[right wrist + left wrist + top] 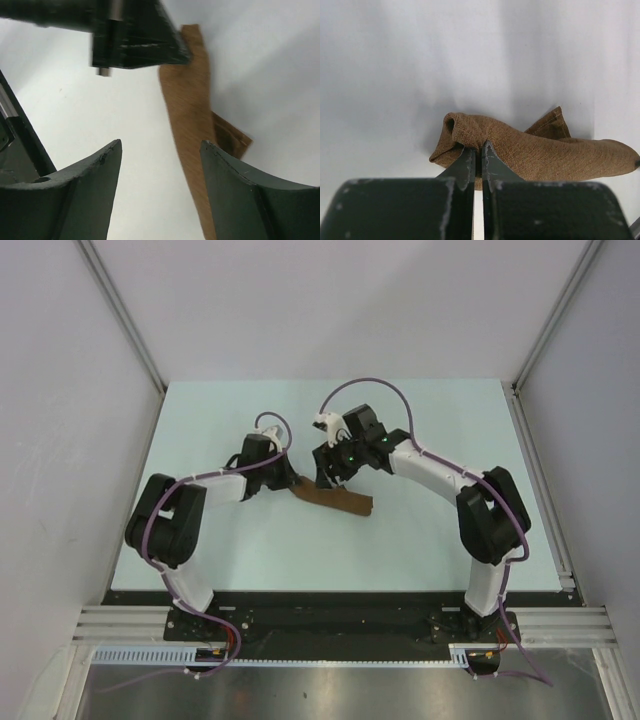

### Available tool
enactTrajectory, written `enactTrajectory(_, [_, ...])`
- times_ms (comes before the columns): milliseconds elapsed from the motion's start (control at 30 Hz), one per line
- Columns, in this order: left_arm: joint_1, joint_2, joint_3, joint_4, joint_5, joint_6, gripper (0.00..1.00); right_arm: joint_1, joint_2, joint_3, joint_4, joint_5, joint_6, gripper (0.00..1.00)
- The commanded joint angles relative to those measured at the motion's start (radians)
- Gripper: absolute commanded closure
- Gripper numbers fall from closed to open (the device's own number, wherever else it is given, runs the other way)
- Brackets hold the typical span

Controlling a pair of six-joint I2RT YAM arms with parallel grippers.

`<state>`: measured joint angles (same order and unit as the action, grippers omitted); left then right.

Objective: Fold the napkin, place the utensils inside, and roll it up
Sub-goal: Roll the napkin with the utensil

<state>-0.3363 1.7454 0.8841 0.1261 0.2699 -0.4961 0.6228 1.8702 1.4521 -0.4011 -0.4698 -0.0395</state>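
Napkin (335, 500) lies as a narrow brown roll near the middle of the pale surface (300, 560), slanting between the two arms; the left arm (195, 500) reaches its left end and the right arm (440, 475) hangs over its far side; the left fingers (465, 165) are drawn narrow and pinch the folded end, where the cloth bunches into a small open loop; the right fingers (95, 180) stand wide apart and hold nothing, the roll running below them close to one finger; a loose corner pokes out along the roll; no utensil shows, so whether any sits inside cannot be told; the cloth looks light, soft and coarse-woven, likely to grip well yet sag and unroll if lifted by one end; a hold across the middle, or at both ends together, seems safest.
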Motion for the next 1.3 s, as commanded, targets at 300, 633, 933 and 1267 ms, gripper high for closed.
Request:
enactTrajectory(300, [-0.006,0.029,0.062,-0.029,0.015,0.008,0.99,0.107,0.076,-0.041,0.047,0.152,-0.026,0.31])
enactTrajectory(633, [-0.006,0.034,0.102,-0.048,0.022,0.005,0.62,0.061,0.139,-0.022,0.059,0.158,-0.027,0.31])
enactTrajectory(933, [0.002,-0.047,0.173,-0.118,-0.035,0.010,0.32,0.018,0.170,-0.019,0.091,0.120,-0.016,0.31])
enactTrajectory(1267, [0.082,-0.203,0.101,-0.183,-0.024,-0.033,0.27,0.051,0.088,-0.013,0.090,0.118,-0.088,0.29])
